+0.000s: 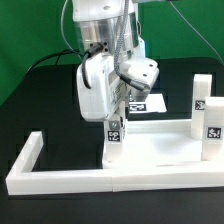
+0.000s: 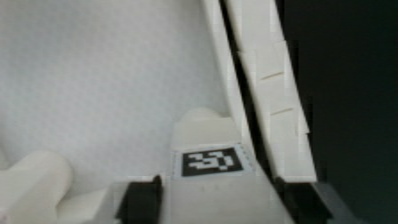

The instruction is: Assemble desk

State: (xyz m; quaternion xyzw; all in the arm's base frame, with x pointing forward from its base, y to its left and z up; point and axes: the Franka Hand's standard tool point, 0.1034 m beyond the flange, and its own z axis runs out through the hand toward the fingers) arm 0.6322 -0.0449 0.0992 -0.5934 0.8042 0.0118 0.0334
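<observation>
table (image 1: 30, 110) dark, fills the frame | desk top (image 1: 150, 150) lies flat at lower centre inside the white border frame (image 1: 25, 165) | two legs (image 1: 203, 100) stand upright at right | fingers (image 1: 113, 120) closed on tagged leg (image 1: 113, 133), long axis vertical, directly beneath them, over the top's near-left corner.

One top (image 1: 165, 150), three legs (image 1: 114, 133)

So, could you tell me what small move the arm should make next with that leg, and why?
Probably open the fingers and let go of the leg. The gripper is clamped on the upright leg, which already stands at the top's corner by the border frame. Whether it is fully seated cannot be seen, but it should stand there without the gripper.
</observation>
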